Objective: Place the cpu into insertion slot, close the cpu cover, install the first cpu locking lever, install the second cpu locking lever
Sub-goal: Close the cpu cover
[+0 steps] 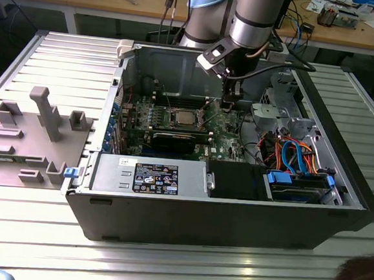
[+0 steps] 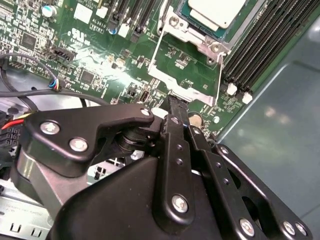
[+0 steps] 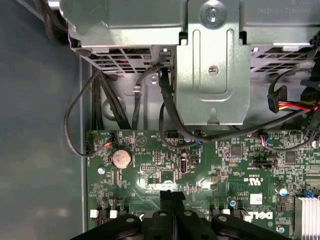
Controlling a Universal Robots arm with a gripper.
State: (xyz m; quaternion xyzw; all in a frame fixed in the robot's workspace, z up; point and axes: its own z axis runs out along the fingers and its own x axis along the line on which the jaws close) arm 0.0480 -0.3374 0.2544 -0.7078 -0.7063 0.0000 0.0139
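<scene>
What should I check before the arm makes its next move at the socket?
1. cpu lying in the socket: ok.
2. cover closed over the cpu: not ok, it is swung open.
3. claw close to the cover's free edge: ok.
4. Levers' position: released.
5. cables away from the cover: ok.
</scene>
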